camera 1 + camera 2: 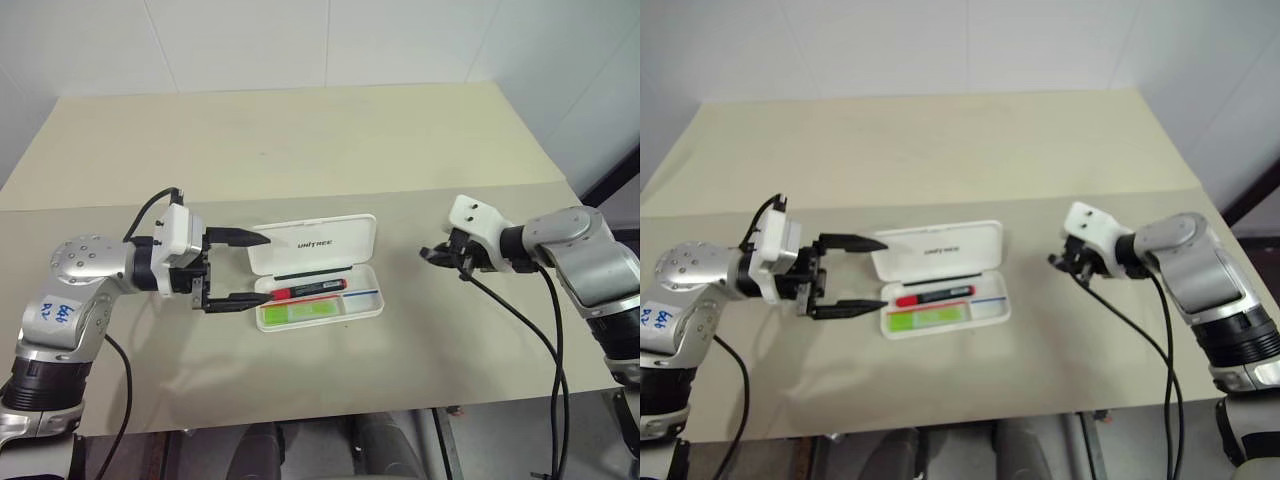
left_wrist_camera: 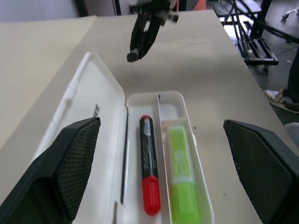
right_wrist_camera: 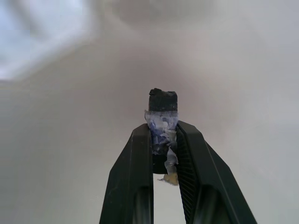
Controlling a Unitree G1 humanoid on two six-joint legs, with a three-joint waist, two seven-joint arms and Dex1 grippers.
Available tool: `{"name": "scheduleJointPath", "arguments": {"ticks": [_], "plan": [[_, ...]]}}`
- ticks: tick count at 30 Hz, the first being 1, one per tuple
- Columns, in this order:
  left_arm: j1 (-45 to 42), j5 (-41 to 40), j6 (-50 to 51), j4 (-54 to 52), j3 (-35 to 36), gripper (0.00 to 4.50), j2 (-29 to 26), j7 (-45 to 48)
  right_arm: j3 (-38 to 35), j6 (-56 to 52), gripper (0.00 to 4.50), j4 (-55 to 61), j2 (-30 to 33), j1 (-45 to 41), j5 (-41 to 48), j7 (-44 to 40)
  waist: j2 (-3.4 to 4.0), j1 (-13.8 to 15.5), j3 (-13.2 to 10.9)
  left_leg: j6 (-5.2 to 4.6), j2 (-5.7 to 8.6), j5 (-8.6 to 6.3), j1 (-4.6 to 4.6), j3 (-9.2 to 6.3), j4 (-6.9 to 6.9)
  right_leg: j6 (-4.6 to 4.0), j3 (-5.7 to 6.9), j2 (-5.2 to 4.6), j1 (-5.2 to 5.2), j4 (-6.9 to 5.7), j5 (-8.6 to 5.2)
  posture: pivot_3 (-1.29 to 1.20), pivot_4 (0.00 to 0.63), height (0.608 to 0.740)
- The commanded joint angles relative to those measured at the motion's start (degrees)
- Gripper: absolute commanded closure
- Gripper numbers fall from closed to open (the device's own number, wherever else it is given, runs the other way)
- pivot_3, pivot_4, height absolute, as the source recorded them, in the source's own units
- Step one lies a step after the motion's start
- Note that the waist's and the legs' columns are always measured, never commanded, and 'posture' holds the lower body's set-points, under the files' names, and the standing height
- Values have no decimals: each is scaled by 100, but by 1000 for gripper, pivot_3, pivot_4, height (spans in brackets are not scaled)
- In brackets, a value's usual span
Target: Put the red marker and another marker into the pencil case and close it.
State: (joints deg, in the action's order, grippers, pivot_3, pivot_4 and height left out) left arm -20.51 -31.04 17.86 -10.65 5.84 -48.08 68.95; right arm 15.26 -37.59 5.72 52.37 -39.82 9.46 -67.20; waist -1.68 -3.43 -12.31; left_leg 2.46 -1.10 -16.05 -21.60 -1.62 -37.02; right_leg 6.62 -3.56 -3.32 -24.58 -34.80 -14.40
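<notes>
Pencil case (image 1: 318, 275) lay open with red marker (image 1: 306, 290) and green highlighter (image 1: 298, 313) inside; closing remained. Left hand (image 1: 232, 268) gaped wide beside it; right hand (image 1: 440, 255), pinched shut, hung well apart.

A beige table (image 1: 300, 140) carries an open white pencil case (image 1: 318, 270) at its near centre.

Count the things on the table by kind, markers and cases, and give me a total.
Markers: 2, the red marker and the green highlighter, both inside the case.
Pencil cases: 1, the white pencil case, lid open.
Total: 3
</notes>
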Motion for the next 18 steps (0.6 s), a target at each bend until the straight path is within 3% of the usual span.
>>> {"name": "scheduleJointPath", "arguments": {"ticks": [1,18], "plan": [[143,54,-166,-113,193,0,-121,63,-12,370,4151,586,-154,-52,314,-415,0,22,0,0,-1,0,0,-2,-1,-1,2,0,1,0,-1,0,150,740],[712,61,-104,-482,412,0,-246,-137,938,1245,4151,441,-847,-179,-106,-1019,-1,54,0,0,4,0,0,-2,-6,-3,4,-8,4,0,-1,0,150,740]]}}
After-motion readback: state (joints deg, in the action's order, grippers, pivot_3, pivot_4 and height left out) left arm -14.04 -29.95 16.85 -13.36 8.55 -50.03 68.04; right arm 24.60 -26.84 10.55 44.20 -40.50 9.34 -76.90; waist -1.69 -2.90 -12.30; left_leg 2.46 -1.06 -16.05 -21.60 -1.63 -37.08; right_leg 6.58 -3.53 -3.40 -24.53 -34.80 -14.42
